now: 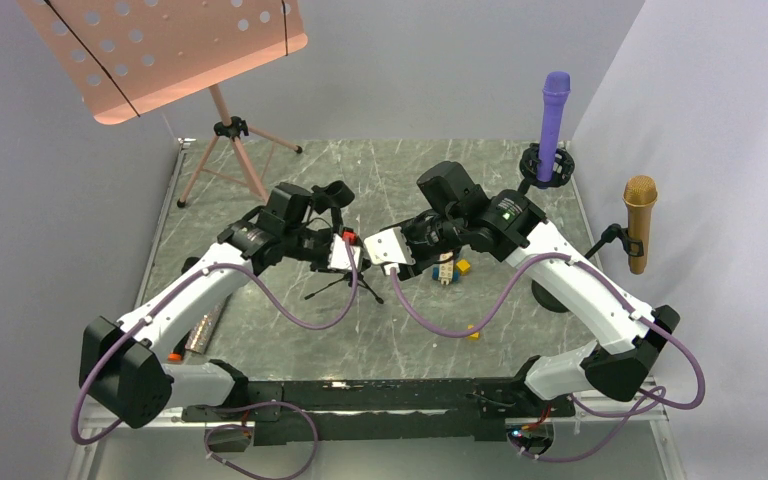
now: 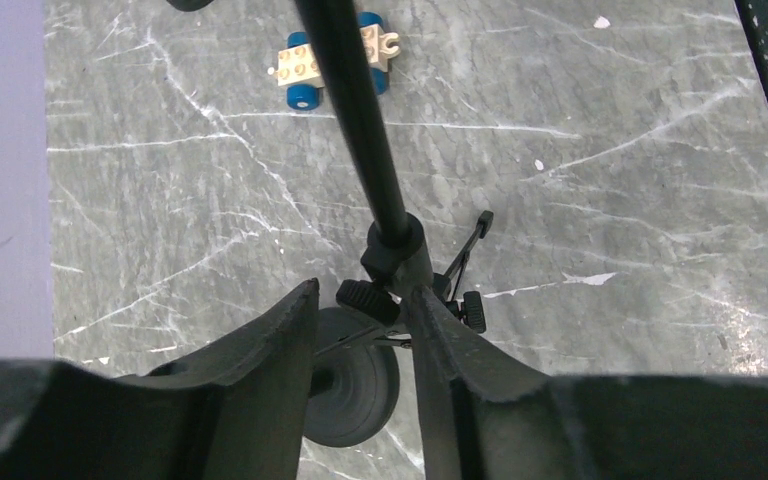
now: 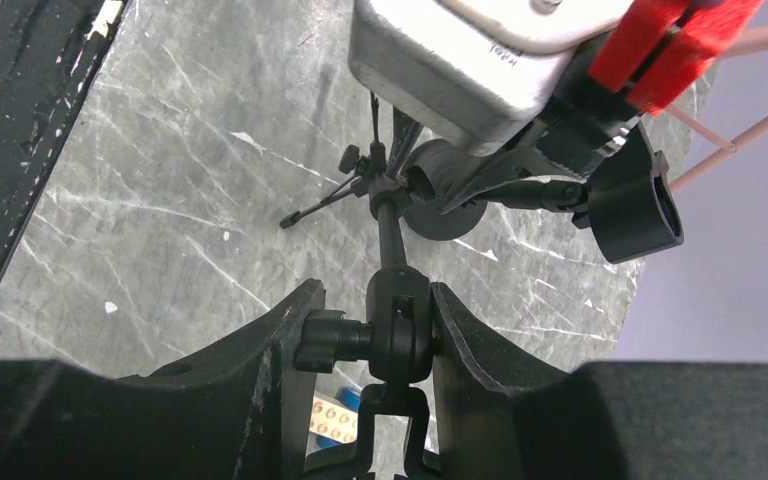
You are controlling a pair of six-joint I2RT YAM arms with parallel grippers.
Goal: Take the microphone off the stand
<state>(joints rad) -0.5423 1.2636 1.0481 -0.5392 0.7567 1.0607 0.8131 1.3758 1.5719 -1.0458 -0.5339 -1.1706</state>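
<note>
Marble tabletop (image 1: 410, 170): my right fingers (image 3: 260, 380) clamp the stand (image 3: 400, 330) to brace it; left fingers (image 2: 260, 350), 9 o'clock, straddle its hub, apart.

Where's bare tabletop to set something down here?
Bare marble at back centre, between the pink music stand and the purple microphone, and at front centre along the black rail. Crowded mid-table: left gripper, right gripper, the tripod stand and toy blocks.

A robot test lab: a white left arm (image 1: 185, 292) and right arm (image 1: 585, 275) bolted to a black rail (image 1: 380, 395) along a grey marble-look tabletop (image 1: 400, 330), plain pale walls (image 1: 410, 70), a pink music stand (image 1: 160, 50) and toy blocks (image 1: 447, 270) as props.
</note>
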